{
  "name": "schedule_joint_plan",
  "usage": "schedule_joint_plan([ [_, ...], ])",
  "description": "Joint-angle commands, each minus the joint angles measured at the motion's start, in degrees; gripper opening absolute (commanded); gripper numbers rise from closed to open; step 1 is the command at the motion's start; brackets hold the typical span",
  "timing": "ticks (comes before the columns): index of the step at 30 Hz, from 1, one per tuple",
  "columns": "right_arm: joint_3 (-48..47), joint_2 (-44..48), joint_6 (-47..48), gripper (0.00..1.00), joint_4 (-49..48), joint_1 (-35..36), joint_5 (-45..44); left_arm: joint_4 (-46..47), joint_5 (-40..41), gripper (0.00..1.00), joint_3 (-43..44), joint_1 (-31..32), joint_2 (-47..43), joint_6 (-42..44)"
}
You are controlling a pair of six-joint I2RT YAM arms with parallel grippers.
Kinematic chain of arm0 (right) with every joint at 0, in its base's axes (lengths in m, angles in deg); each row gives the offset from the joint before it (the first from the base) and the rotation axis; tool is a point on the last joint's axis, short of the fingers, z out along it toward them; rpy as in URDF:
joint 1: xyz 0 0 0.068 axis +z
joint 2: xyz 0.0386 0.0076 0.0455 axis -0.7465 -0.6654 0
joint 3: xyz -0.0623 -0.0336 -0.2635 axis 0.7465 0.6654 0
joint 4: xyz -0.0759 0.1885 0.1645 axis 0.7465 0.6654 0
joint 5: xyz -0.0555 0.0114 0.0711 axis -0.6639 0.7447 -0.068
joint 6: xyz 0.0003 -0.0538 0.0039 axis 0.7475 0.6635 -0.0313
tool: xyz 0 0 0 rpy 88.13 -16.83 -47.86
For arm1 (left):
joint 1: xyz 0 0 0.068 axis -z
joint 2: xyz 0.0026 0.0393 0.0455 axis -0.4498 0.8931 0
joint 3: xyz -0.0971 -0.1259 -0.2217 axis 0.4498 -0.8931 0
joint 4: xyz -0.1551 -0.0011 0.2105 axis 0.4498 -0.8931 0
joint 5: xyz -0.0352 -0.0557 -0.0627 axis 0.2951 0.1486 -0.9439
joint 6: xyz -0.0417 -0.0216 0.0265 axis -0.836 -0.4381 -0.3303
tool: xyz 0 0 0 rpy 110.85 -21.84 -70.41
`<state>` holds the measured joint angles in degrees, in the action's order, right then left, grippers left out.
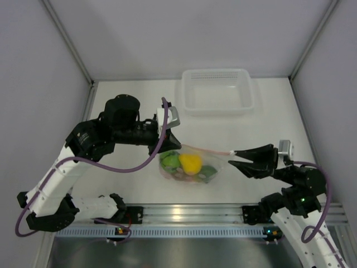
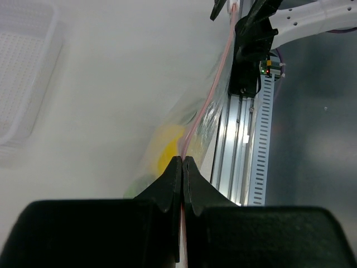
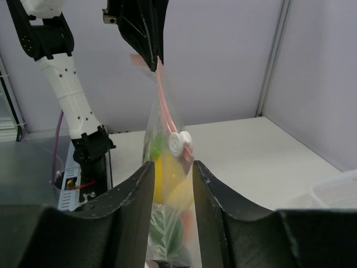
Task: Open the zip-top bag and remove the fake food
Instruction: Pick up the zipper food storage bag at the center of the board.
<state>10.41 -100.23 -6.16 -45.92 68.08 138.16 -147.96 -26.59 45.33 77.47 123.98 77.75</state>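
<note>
The right gripper (image 3: 170, 167) has its jaws partly open, straddling one end of the zip-top bag (image 3: 167, 125). The white slider (image 3: 179, 143) sits just past their tips. The left gripper (image 2: 182, 161) is pinched tight on the pink zip strip (image 2: 209, 95) at the far end. The fake food (image 1: 189, 164) sits inside the bag, between the 2 grippers. A white tray (image 1: 218, 110) lies well beyond both.

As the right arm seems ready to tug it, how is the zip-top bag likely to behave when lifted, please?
The zip-top bag looks floppy: it sags beneath the strip pinched by the left gripper. The fake food pooled low likely makes it swing.
</note>
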Motion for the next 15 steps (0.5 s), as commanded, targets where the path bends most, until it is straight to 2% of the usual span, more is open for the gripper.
schedule_joint_plan([
  [1, 0.21, -0.63, -4.02, 0.34, -9.53, 0.78, 2.34, 2.18, -1.98, 0.00, 0.27, 0.41, -0.95, 0.86],
  [4, -0.14, -0.63, -3.41, 0.23, -9.63, 0.86, 2.43, 2.18, -1.11, 0.00, 0.61, 0.41, -0.60, 0.60],
  [10, 0.03, -0.55, -2.35, 0.14, -7.95, 0.86, 3.22, 2.18, 0.04, 0.00, 1.23, 0.41, -0.08, -0.02],
  [12, 0.12, -0.19, -2.35, 0.08, -7.87, 0.95, 3.48, 2.18, 0.30, 0.00, 1.32, 0.41, 0.10, -0.11],
  [15, 0.21, 0.16, -2.09, 0.08, -7.60, 0.86, 2.96, 2.18, 0.13, 0.00, 1.23, 0.41, 0.01, -0.20],
])
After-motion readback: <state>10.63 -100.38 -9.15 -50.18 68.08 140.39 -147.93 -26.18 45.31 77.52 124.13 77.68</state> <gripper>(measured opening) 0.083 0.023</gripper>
